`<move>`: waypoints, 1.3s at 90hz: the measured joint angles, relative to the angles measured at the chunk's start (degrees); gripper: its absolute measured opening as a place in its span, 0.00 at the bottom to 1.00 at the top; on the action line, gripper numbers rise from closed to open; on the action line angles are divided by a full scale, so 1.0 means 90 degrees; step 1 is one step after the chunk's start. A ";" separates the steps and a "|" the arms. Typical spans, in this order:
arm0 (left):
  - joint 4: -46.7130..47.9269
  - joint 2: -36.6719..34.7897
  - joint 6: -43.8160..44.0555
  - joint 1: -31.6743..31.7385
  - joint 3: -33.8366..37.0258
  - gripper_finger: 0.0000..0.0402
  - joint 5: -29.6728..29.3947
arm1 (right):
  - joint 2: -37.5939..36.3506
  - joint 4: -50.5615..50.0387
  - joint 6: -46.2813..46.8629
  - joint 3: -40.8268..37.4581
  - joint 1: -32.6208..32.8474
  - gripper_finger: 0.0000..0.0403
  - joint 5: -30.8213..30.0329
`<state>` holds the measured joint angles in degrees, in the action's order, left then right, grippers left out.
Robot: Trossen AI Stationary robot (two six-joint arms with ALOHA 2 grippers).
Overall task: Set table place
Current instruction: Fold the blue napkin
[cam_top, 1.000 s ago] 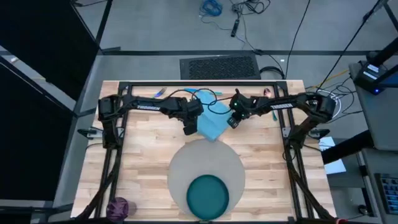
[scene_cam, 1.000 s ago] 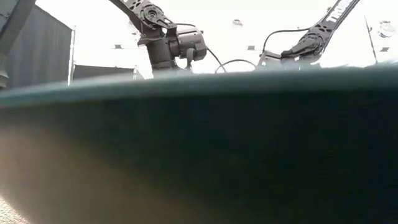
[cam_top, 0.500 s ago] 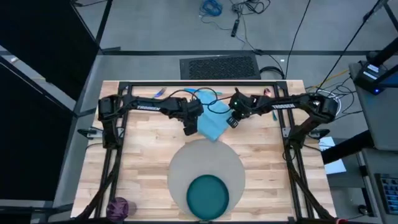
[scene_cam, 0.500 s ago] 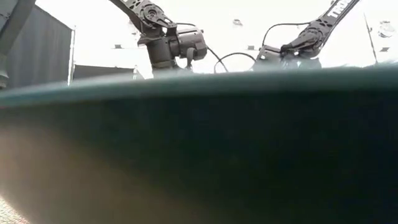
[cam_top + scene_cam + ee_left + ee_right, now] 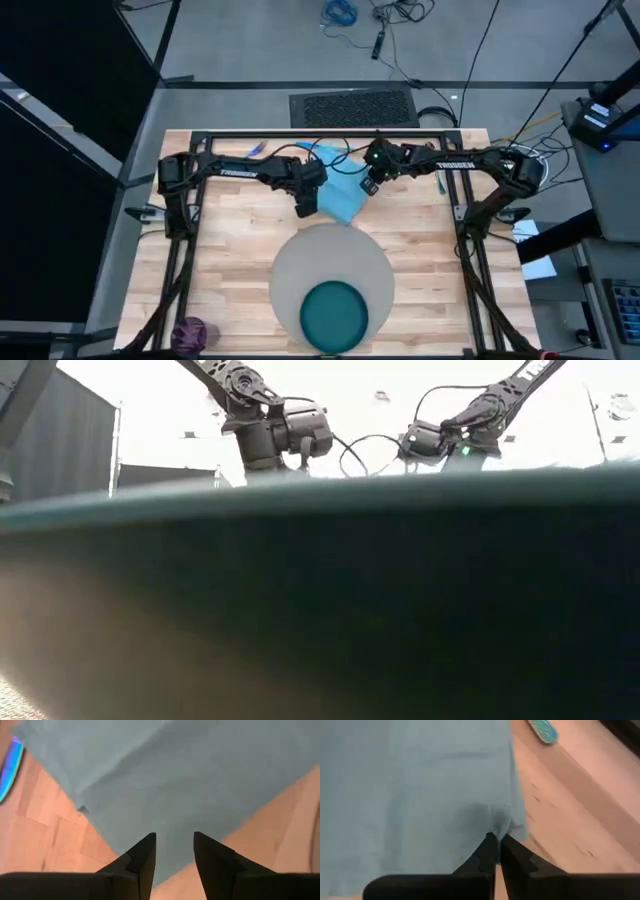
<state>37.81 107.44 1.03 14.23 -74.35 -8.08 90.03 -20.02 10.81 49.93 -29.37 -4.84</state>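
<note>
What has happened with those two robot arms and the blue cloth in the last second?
The right gripper, shut on the light blue cloth napkin, has moved toward the table's far edge and risen. The left gripper stays open over the napkin; the dark teal round plate hasn't moved.

An overhead camera looks straight down on the whole wooden surface [image 5: 230, 260]. A low camera sits right against the teal plate [image 5: 320, 600], whose rim fills most of its frame. Each wrist camera looks closely down at the blue napkin [image 5: 175, 785], which the overhead view also shows.
</note>
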 joint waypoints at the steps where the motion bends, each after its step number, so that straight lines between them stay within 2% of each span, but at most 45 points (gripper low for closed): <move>1: -0.0002 0.0000 -0.0001 -0.0004 -0.0001 0.29 0.0017 | 0.0006 0.0013 0.0000 0.0000 -0.0008 0.00 -0.0001; 18: -0.0100 0.0005 -0.0159 -0.0143 -0.0001 0.29 0.0255 | 0.0013 0.0087 -0.0046 0.0002 -0.0075 0.00 0.0019; 37: -0.1197 0.0010 -0.0212 -0.0274 0.0402 0.29 0.0392 | 0.0013 0.0086 -0.0046 0.0002 -0.0075 0.00 0.0037; 61: -0.2075 0.0109 -0.0319 -0.0664 0.0421 0.28 0.0732 | 0.0013 0.0093 -0.0023 0.0002 -0.0160 0.00 0.0049; 78: -0.2171 0.0537 -0.0177 -0.0629 0.0430 0.23 0.0734 | 0.0013 0.0112 0.0008 0.0002 -0.0158 0.00 0.0046; 91: -0.2444 0.0566 -0.0202 -0.0611 0.0430 0.19 0.0674 | 0.0013 0.0096 0.0032 0.0002 -0.0146 0.00 0.0066; 117: -0.2306 0.0731 -0.0164 -0.0526 0.0406 0.18 0.0712 | 0.0013 0.0074 0.0034 0.0002 -0.0145 0.00 0.0068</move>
<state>17.06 114.02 -0.45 9.50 -70.70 -1.67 90.15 -19.36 11.11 49.95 -30.67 -4.23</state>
